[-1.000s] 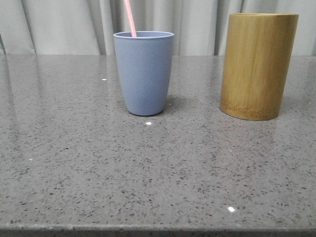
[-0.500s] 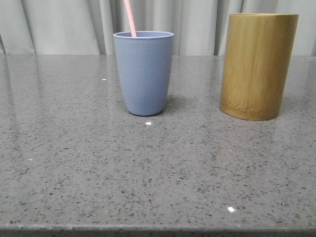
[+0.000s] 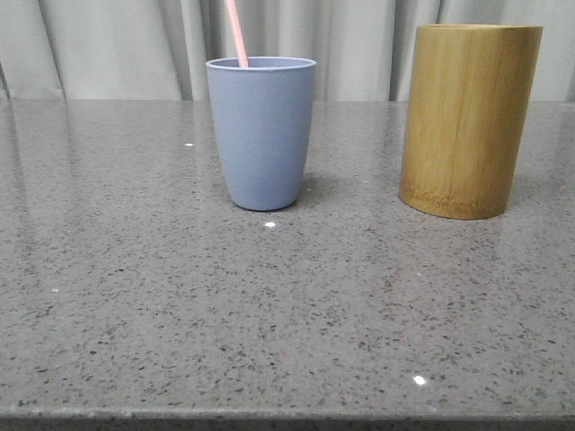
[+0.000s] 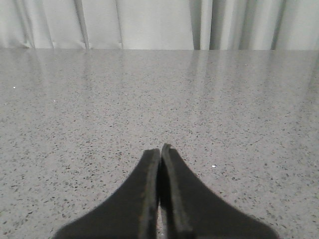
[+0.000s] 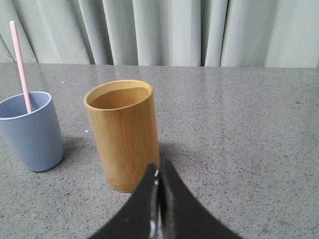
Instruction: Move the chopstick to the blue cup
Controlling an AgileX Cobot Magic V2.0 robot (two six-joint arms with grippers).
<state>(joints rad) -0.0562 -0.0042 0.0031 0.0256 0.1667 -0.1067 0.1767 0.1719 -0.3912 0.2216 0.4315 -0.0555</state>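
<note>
The blue cup (image 3: 262, 133) stands upright near the middle of the table, with a pale pink chopstick (image 3: 236, 32) leaning out of it past the rim. The right wrist view shows the same cup (image 5: 29, 130) and chopstick (image 5: 21, 65) beside the bamboo holder. My right gripper (image 5: 159, 168) is shut and empty, low in front of the holder. Over bare table, my left gripper (image 4: 160, 149) is also shut with nothing in it. Neither gripper appears in the front view.
A tall yellow-brown bamboo cylinder holder (image 3: 469, 120) stands to the right of the cup; from the right wrist its inside (image 5: 119, 97) looks empty. Grey speckled tabletop (image 3: 269, 314) stretches to pale curtains (image 3: 117, 45) at the back.
</note>
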